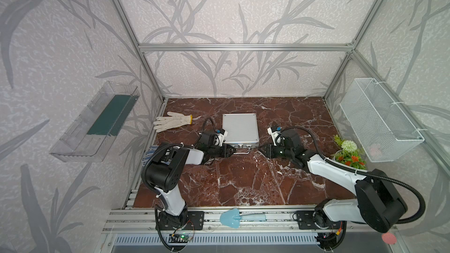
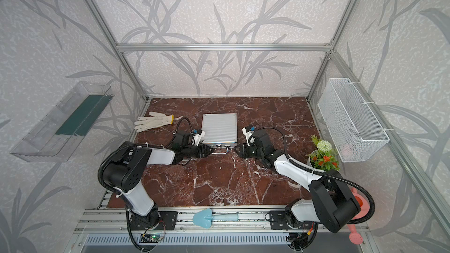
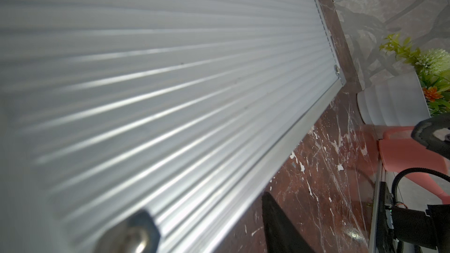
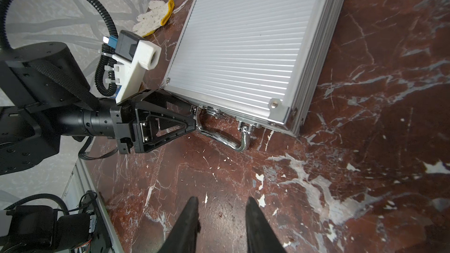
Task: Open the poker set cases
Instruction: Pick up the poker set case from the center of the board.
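On marble tabletop [image 1: 243, 181]: one case [image 1: 240, 128], one glove [image 1: 170, 120].

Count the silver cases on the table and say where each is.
1. The silver case lies closed on the table, its handle between the left gripper and the right gripper. No second one shows.

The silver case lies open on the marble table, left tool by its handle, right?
No, the silver case is closed, lid flat down; the right wrist view shows it. It does lie on the marble table, left tool by its handle.
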You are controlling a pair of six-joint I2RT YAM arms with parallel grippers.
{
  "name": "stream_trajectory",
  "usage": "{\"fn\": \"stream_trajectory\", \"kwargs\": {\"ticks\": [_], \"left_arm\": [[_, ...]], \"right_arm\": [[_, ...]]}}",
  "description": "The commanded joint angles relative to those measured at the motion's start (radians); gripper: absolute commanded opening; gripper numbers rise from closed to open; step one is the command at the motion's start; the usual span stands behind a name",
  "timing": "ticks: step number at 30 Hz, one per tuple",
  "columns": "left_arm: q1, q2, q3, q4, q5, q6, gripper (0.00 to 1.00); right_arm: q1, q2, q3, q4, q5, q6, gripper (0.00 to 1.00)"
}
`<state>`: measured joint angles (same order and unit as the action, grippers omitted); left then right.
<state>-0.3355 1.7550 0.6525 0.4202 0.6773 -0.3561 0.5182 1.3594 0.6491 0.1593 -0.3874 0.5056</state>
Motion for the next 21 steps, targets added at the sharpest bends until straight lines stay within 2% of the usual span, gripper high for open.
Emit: {"fn": "stream_trajectory", "kwargs": {"ticks": [1,6,12,19,21], "left_arm": [[0.004,0.030,0.018,0.008,0.030,-0.001,0.51],[-0.002,0.038,0.024,0.024,0.053,-0.021,0.51],[-0.012,0.019,0.018,0.028,0.060,-0.042,0.51],[-0.013,-0.013,0.012,0.013,0.059,-0.052,0.47],[-0.013,-0.024,0.010,0.010,0.058,-0.055,0.47]], "right_arm": [[0.003,0.021,-0.027,0.047,-0.019,0.018,0.34],[0.007,0.055,-0.059,0.122,-0.050,0.061,0.34],[0.019,0.133,-0.090,0.259,-0.090,0.123,0.48],[0.019,0.270,-0.100,0.468,-0.118,0.230,0.50],[0.023,0.300,-0.086,0.476,-0.103,0.225,0.50]]}}
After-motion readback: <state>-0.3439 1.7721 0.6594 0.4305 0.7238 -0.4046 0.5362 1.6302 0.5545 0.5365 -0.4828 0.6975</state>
